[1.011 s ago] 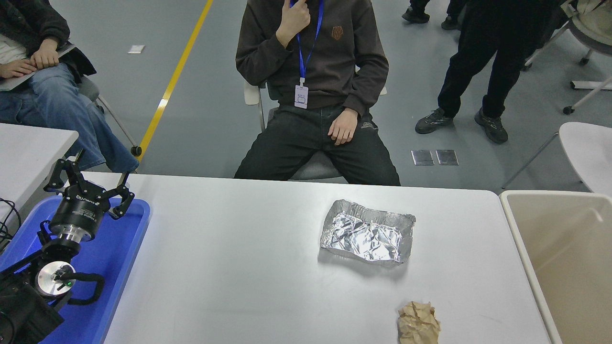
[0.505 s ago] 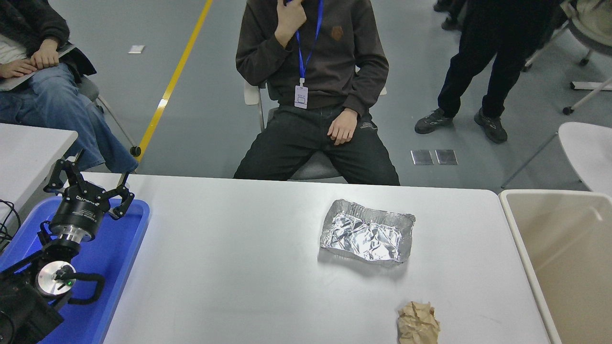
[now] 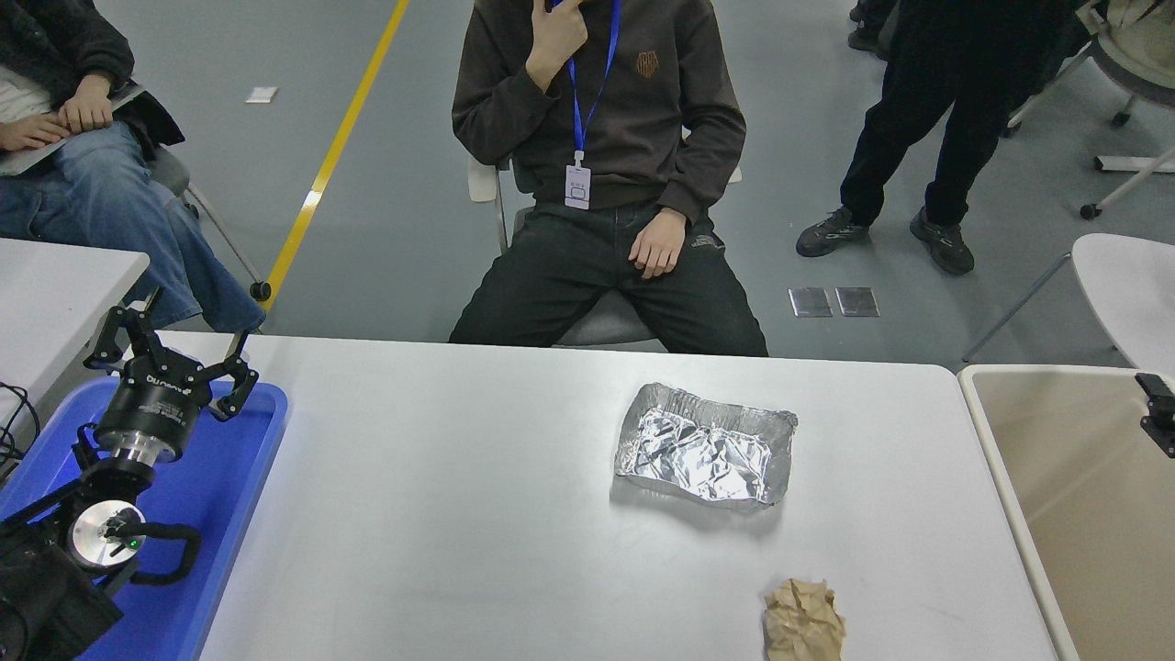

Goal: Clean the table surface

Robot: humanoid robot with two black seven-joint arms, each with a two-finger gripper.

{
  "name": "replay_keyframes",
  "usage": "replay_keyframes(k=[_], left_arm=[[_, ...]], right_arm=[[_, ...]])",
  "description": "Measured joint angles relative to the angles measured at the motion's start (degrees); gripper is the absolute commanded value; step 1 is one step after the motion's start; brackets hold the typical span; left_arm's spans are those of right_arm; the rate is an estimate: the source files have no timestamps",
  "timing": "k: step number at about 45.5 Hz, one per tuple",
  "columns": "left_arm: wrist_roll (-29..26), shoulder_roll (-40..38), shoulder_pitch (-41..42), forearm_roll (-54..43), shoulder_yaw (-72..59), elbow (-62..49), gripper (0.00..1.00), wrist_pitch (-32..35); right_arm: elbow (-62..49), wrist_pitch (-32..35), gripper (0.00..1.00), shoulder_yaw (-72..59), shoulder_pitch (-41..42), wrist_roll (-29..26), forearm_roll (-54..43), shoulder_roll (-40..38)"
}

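The right gripper (image 3: 1158, 411) is just entering at the frame's right edge, over the beige bin (image 3: 1083, 514); its opening cannot be told. The left gripper (image 3: 170, 353), spread wide, is sitting parked lower left. The table surface (image 3: 441, 514), filling the lower frame, is still holding a foil tray (image 3: 705, 445) and a paper ball (image 3: 804, 621), so clearing is only beginning.

The tabletop (image 3: 441, 514) is wide, matte white, smooth and level with rounded far corners, filling the lower frame; crumpled foil (image 3: 705, 445) and a paper wad (image 3: 803, 620) lie right of centre.
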Motion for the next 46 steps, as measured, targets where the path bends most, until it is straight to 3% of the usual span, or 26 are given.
replay_keyframes(k=[27, 46], left_arm=[[0.0, 0.0, 0.0, 0.0, 0.0, 0.0, 1.00, 0.0], [0.0, 0.0, 0.0, 0.0, 0.0, 0.0, 1.00, 0.0]], right_arm=[[2.4, 0.9, 0.99, 7.3, -3.3, 10.7, -1.7, 17.5], [2.1, 0.1, 0.99, 7.2, -3.2, 14.5, -3.0, 20.7]])
